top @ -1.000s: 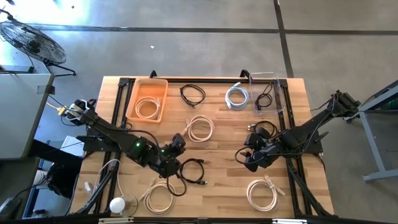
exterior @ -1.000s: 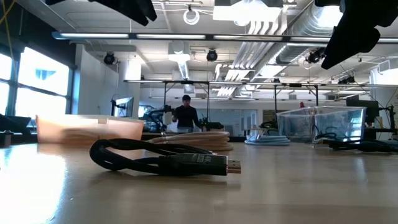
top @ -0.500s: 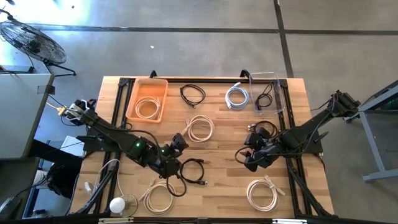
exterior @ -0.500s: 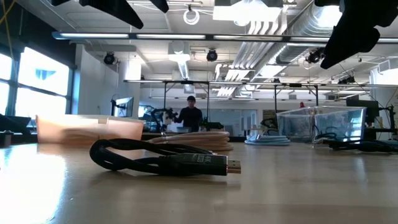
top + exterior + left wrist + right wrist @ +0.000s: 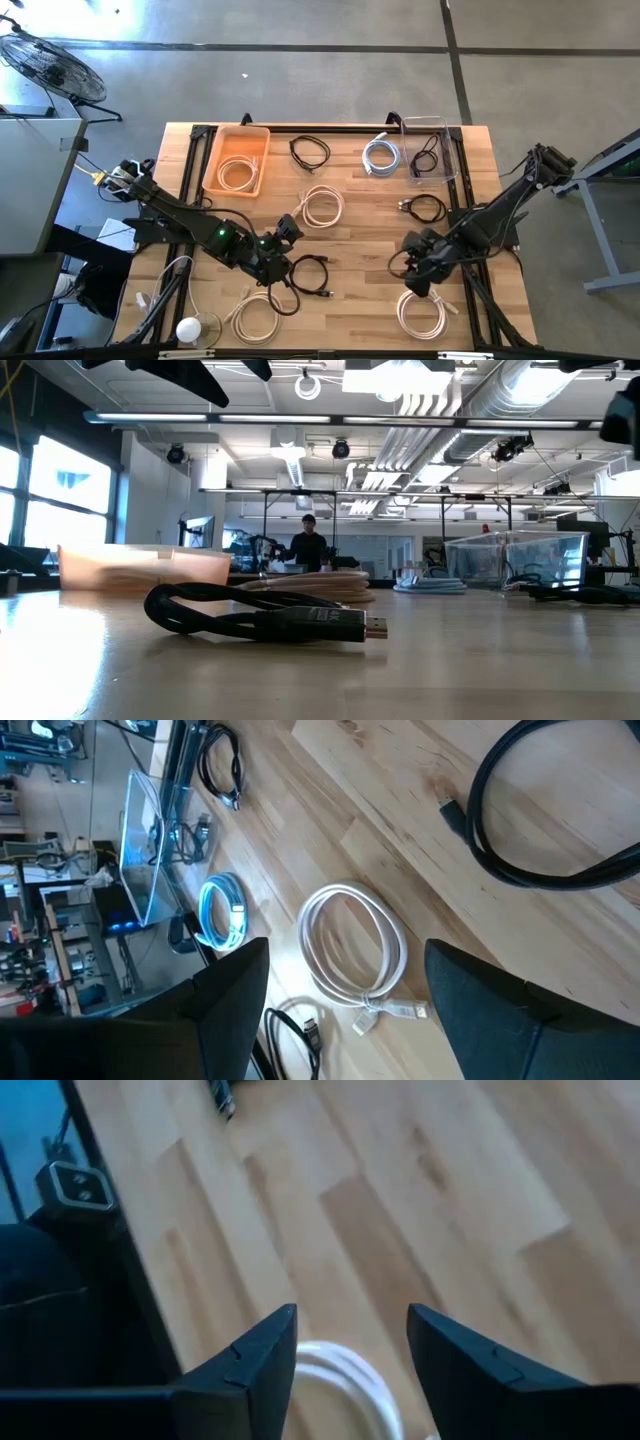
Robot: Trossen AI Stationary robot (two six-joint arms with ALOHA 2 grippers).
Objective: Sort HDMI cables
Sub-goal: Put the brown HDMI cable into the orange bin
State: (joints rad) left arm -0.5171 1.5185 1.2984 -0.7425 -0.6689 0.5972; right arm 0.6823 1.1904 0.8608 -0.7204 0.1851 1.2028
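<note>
two bins sit at the far edge of the wooden table (image 5: 350,225): an orange tray (image 5: 236,160) holding one cream coil, and a clear plastic bin (image 5: 432,150) holding a thin black cable. rest of the hdmi cables are loose on the wood: a black one (image 5: 310,152) and a light blue one (image 5: 381,155) between the bins, a cream coil (image 5: 322,206) mid-table, another black one (image 5: 426,208) just on the near side of the clear bin.

left gripper (image 5: 284,233) hangs with its fingers spread wide and nothing in them, right beside a black cable (image 5: 310,274) on the table. right gripper (image 5: 420,275) is partly open, also empty, hovering just above a cream coil (image 5: 423,310) near the front edge.

my worry: these coils are floppy, so pinching only one strand could let the loop unwind and drag across the table. could also snag the neighbouring cream coil (image 5: 258,318) by the left arm.
</note>
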